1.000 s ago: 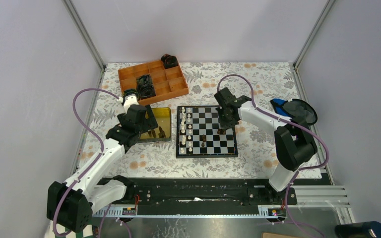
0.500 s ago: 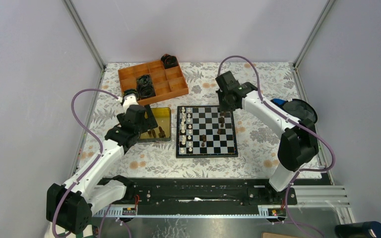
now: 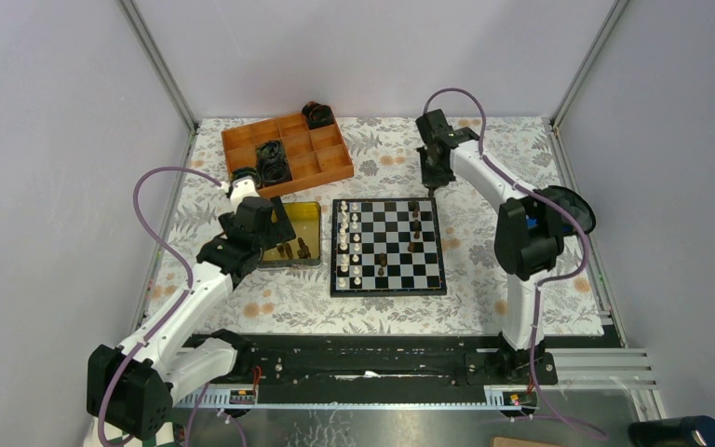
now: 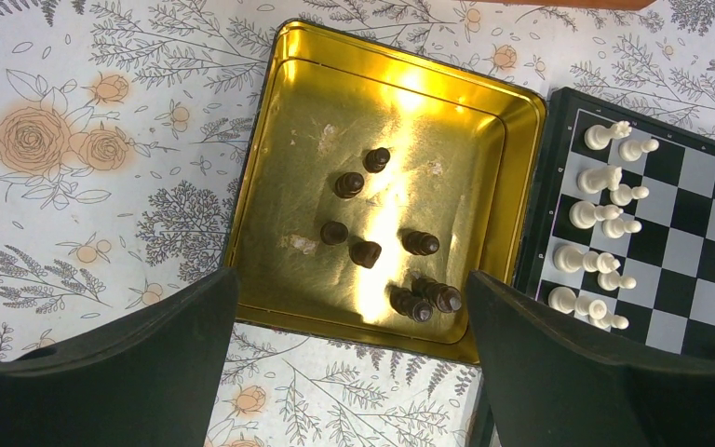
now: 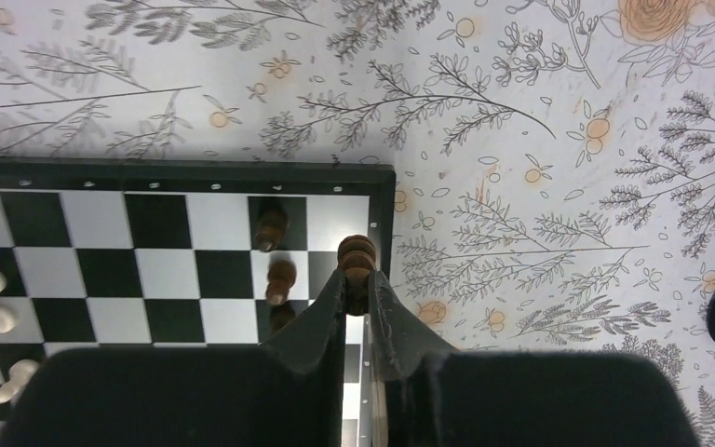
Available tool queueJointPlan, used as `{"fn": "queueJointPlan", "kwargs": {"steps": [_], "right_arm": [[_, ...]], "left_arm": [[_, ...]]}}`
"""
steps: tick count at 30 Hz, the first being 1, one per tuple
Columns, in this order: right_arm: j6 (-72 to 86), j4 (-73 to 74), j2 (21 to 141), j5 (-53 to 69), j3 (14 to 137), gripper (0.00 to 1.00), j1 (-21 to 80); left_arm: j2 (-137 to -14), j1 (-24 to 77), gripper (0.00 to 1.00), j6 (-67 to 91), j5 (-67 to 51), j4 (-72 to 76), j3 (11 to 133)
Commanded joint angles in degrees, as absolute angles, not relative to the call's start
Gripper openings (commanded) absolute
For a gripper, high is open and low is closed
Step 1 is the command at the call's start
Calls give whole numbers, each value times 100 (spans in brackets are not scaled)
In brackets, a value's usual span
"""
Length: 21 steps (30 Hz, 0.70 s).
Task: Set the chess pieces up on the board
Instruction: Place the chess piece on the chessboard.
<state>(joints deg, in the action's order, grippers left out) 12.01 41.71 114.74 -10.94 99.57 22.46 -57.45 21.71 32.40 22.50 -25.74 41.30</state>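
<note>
Right arm (image 3: 479, 177) rearward; piece (image 5: 357, 253) between jaws

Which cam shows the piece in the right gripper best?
Right wrist: the dark piece sits pinched in the right gripper, over the edge of the board. Top external shows only that gripper near the board's far edge; the piece is too small to make out. Left wrist misses it.
</note>
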Motion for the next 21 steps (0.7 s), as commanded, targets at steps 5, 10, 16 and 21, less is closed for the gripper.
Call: {"fn": "queueJointPlan", "kwargs": {"steps": [5,10,16,21], "right_arm": [[1107,4375,11755,-740,10095,0,2168],[1127,4387,11716,-589,9846,0,2179],[1134,4325,11549,-544,9488,0,2222],[1151,4260,11516,-523,9334,0,2299]], "left_arm": [[-5739,2197,99,3175,2408,-2455,4133],[-5807,2194,99,3171,2380,-2461,4150],[-5825,2192,99,3164,2356,-2448,4148],[-5849,2197,99,3164,2333,-2445,4153]]}}
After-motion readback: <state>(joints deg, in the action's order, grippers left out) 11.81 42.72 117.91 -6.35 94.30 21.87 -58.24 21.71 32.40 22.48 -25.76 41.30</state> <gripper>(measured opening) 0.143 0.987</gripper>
